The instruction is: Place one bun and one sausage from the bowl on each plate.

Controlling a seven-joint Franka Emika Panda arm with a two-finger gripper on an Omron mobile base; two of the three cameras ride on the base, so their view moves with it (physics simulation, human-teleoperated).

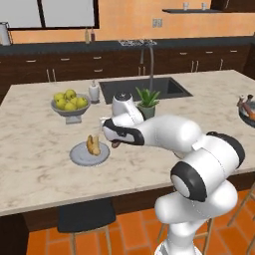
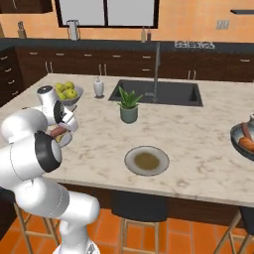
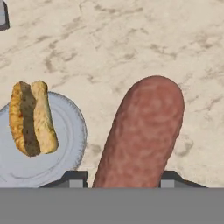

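A white robot arm reaches across a pale marbled bench (image 1: 40,184) in a kitchen, its end effector (image 3: 124,177) clenched on a reddish-brown sausage (image 3: 142,131). In the hand view the sausage rises from between the two dark finger tips (image 3: 73,178) at the bottom of the frame and tilts toward the upper right, over bare bench surface. At the lower left of that view sits a pale grey plate (image 3: 65,148) carrying a split bun (image 3: 33,117); the plate's right rim lies just beside the sausage, though whether they overlap is not clear. In the left base view the same plate and bun sit left of centre, near the bench's front edge, with open bench to the left and in front of them. Behind the plate, at the upper left, stands a footed bowl of yellow-green fruit (image 1: 69,102), and to its right a small white bottle (image 1: 94,91), a dark sink (image 1: 144,88) and a potted plant (image 1: 147,103). In the right base view a second plate (image 2: 146,161), grey-rimmed with an olive-brown centre, lies at the middle of the frame close to the front edge, with wide clear bench all around it. The dark bowl (image 2: 242,141) holding more sausages sits at the far right edge of that frame, well apart from both plates. A dark stool (image 1: 84,216) stands under the front edge of the bench.
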